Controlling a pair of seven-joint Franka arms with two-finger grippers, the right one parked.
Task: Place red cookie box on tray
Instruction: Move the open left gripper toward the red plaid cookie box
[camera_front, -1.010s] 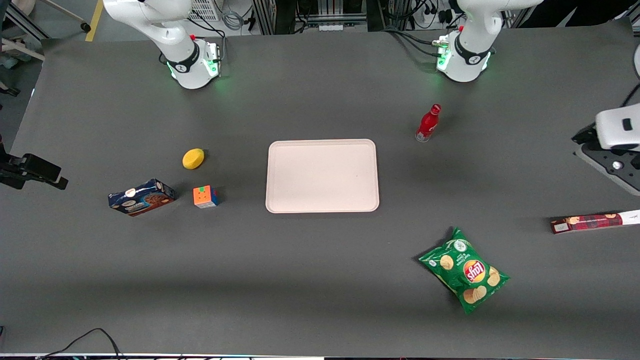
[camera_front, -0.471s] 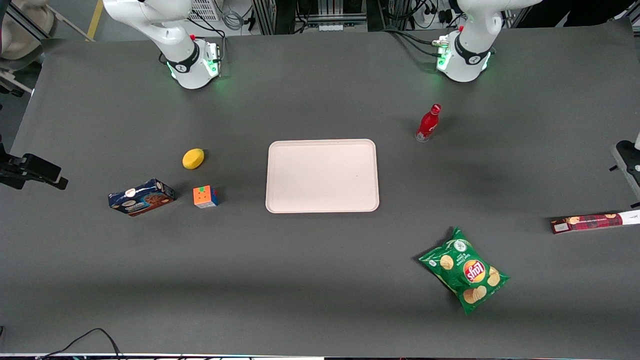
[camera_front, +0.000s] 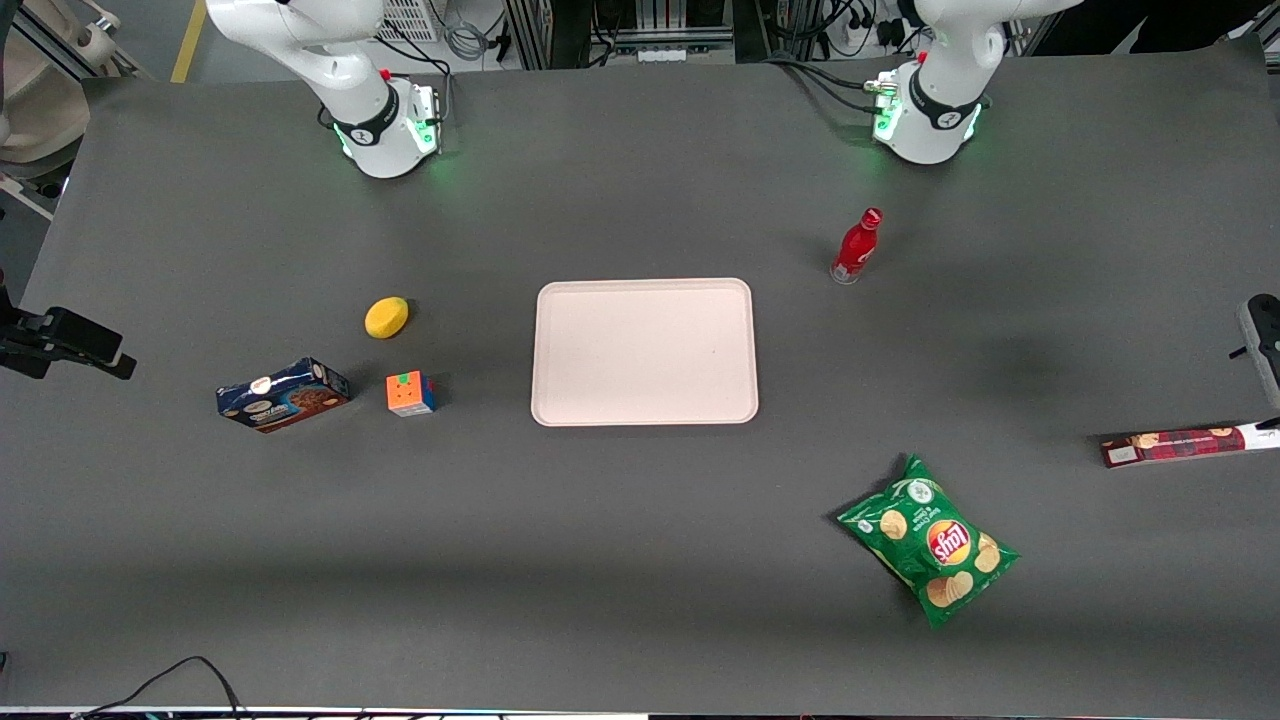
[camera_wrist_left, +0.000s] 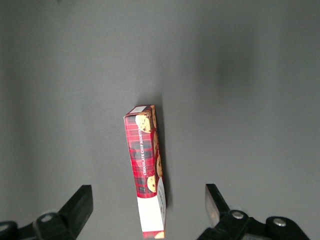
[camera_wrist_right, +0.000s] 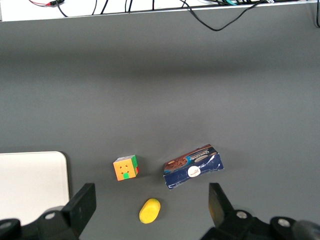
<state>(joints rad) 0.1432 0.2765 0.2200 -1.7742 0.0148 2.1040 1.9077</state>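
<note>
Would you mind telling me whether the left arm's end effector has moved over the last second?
Yes. It slid toward the working arm's table end, nearly leaving the front view; its open end effector now hangs above the unmoved red cookie box.

You see the long dark-red tartan cookie box (camera_front: 1185, 445) lying flat at the working arm's end of the grey tabletop (camera_front: 640, 560), well apart from the pale pinkish-beige rectangular tray (camera_front: 644, 351). The end effector (camera_front: 1262, 345) barely shows at the frame edge, near the box.

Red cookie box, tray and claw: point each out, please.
red cookie box (camera_wrist_left: 145, 159): left wrist view, on its tartan top face.
tray (camera_front: 644, 352): front view, on its bare floor.
claw (camera_wrist_left: 148, 210): left wrist view, midway between its open fingertips, above the box's white end.
</note>
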